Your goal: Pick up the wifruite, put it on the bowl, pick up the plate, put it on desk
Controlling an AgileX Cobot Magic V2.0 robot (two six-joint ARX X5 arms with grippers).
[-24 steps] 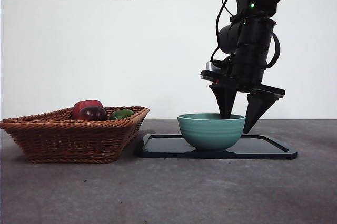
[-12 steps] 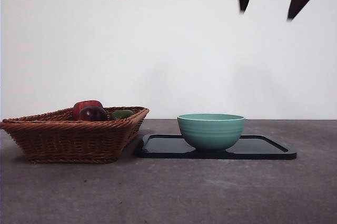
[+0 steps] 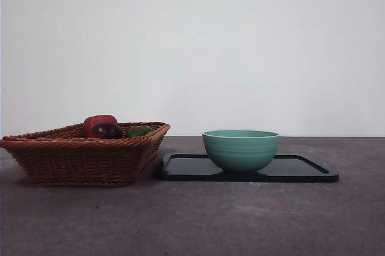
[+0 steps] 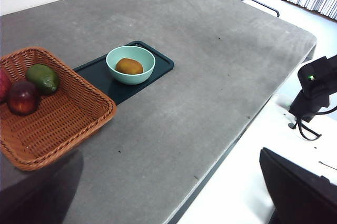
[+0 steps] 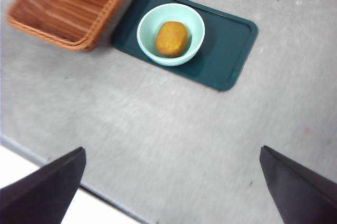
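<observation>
A wicker basket (image 3: 84,154) (holding red, purple, green fruit) sits beside a dark tray (image 3: 301,172).

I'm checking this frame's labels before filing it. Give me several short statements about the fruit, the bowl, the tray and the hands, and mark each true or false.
1. The wifruite lies inside the bowl. True.
2. The bowl stands directly on the desk. False: it stands on a dark tray.
3. The right hand grips the bowl's rim. False: it is high above the desk, open and empty.
4. A wicker basket beside the tray holds a green fruit and a dark purple fruit. True.
5. The left hand holds the tray. False: it is far from it, empty.
</observation>
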